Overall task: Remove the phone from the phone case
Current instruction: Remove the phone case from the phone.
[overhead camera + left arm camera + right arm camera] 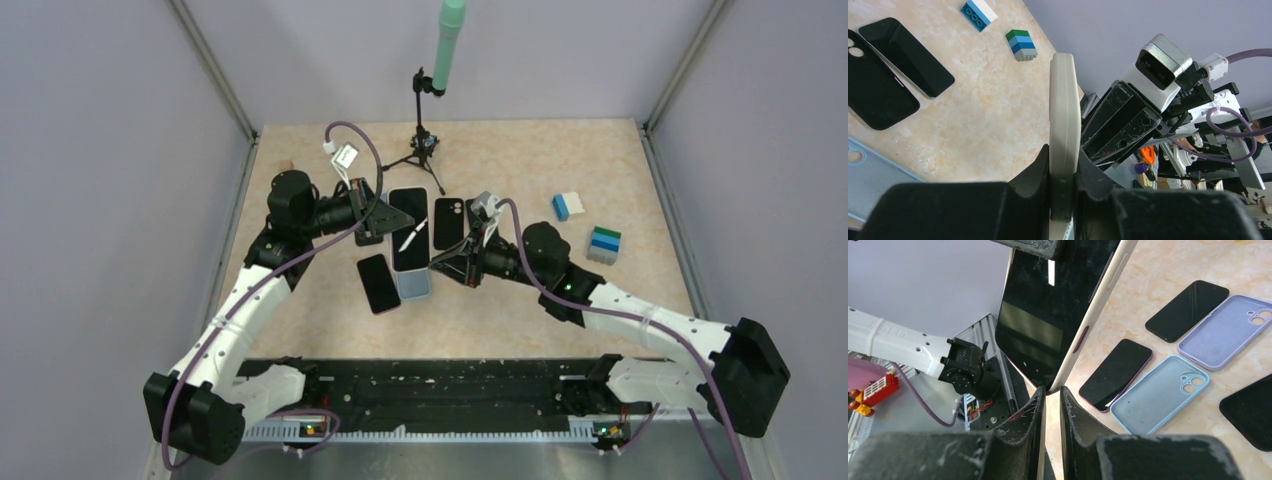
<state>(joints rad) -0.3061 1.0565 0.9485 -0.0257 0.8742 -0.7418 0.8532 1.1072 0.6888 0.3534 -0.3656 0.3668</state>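
A phone in a white case (405, 215) is held off the table between both arms. My left gripper (366, 218) is shut on one long edge of it; in the left wrist view the white case edge (1064, 110) runs up from between the closed fingers (1064, 156). My right gripper (447, 263) is at the opposite lower corner. In the right wrist view the dark screen and white rim (1048, 315) hang above the nearly closed fingers (1050, 392), with the case corner pinched at their tips.
On the table lie a bare black phone (378, 283), a light blue case (413, 287), a black case (449, 222) and a lilac case (1228, 330). Brick stacks (567, 206) (604, 244) sit at the right. A small tripod (425, 150) stands at the back.
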